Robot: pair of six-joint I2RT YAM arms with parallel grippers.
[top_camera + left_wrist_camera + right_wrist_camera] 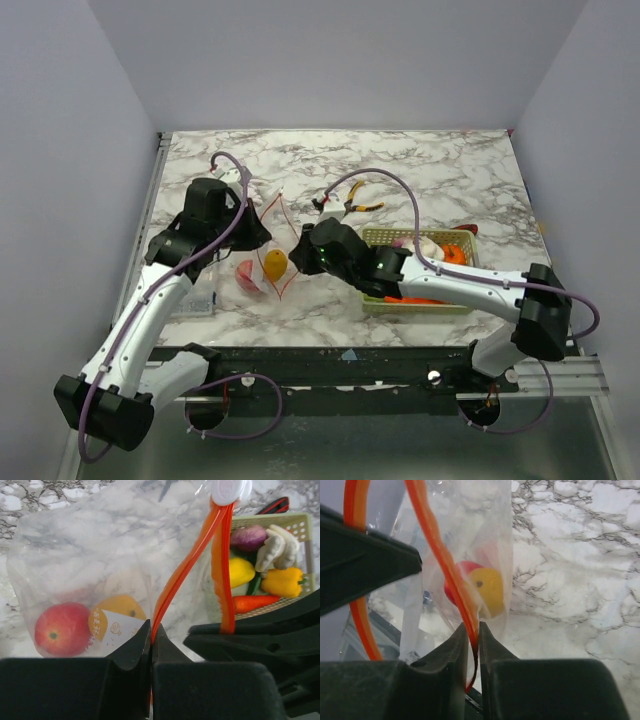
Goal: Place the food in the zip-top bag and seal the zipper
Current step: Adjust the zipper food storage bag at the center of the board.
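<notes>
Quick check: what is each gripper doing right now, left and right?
Left gripper: closed, pinching the zipper.
Right gripper: closed, pinching the zipper too.

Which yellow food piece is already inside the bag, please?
The mango beside the red apple; the pepper and other yellow piece lie in the basket.

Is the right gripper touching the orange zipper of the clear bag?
Touching. The right wrist view shows the zipper pinched between the closed fingers of the right gripper.
</notes>
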